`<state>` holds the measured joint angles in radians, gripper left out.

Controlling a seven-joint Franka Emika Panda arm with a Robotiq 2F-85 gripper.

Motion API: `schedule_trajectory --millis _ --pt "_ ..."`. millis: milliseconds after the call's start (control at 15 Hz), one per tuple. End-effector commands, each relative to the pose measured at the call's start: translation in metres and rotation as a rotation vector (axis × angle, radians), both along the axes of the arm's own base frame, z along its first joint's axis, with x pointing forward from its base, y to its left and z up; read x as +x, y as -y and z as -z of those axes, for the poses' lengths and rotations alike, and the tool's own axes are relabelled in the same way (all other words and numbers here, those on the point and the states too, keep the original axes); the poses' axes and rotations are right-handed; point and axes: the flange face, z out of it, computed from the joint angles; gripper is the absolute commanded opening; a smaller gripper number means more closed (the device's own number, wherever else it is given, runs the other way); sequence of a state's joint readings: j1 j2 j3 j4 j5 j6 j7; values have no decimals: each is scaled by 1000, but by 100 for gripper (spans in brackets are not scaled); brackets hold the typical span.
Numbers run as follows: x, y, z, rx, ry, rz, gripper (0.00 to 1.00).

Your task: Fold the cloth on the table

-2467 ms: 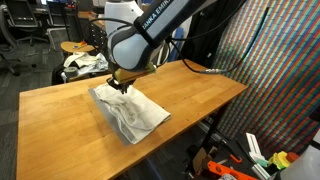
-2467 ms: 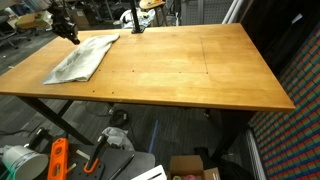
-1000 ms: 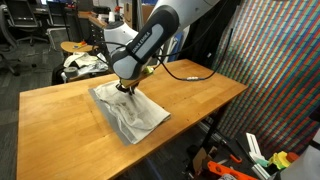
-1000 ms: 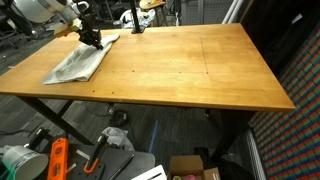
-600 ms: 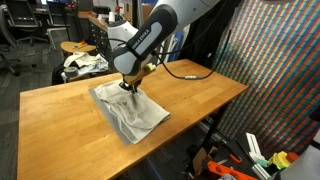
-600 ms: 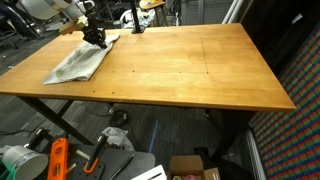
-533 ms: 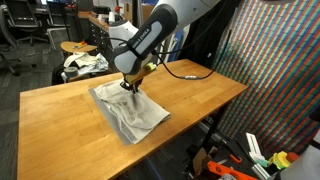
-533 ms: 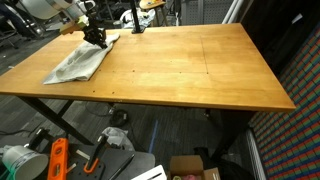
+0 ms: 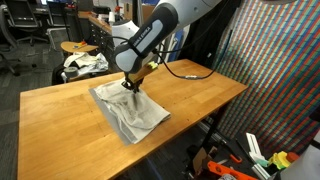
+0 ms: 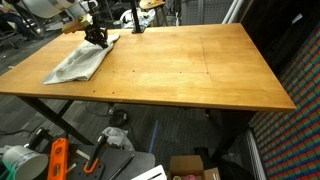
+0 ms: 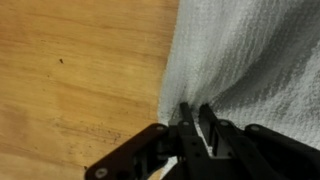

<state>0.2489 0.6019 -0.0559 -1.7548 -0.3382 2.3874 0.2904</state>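
Note:
The cloth [image 9: 132, 112] lies wrinkled and partly doubled over on the wooden table [image 9: 55, 120], near its far end in an exterior view [image 10: 78, 63]. My gripper [image 9: 127, 87] stands low over the cloth's edge nearest the table's middle, also visible in an exterior view [image 10: 97, 38]. In the wrist view the gripper [image 11: 193, 110] is slightly open, its two dark fingers close together with no cloth held between them, right at the fabric's border with bare wood [image 11: 80, 70].
A round stool [image 9: 72, 47] and a white-and-dark fabric bundle [image 9: 85, 64] sit behind the table. A patterned curtain [image 9: 275, 70] hangs at one side. Tools lie on a dark grey stand beside the table, and a box lies on the floor under the table edge. Bare tabletop [image 10: 200, 65] stretches away from the cloth.
Since the oldest frames the gripper has shifted along the cloth's edge toward the table's middle and come down onto it. Over the last second it moves only slightly.

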Motion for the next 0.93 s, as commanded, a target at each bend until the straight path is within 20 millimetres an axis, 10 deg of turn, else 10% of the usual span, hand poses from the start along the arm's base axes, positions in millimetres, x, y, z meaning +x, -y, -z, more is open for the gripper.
schedule_trajectory --millis 0,600,867 --pt "1 20 -6 65 15 24 16" --pt "-16 38 -70 387 197 243 94" --pt "-25 47 -99 353 267 266 100"
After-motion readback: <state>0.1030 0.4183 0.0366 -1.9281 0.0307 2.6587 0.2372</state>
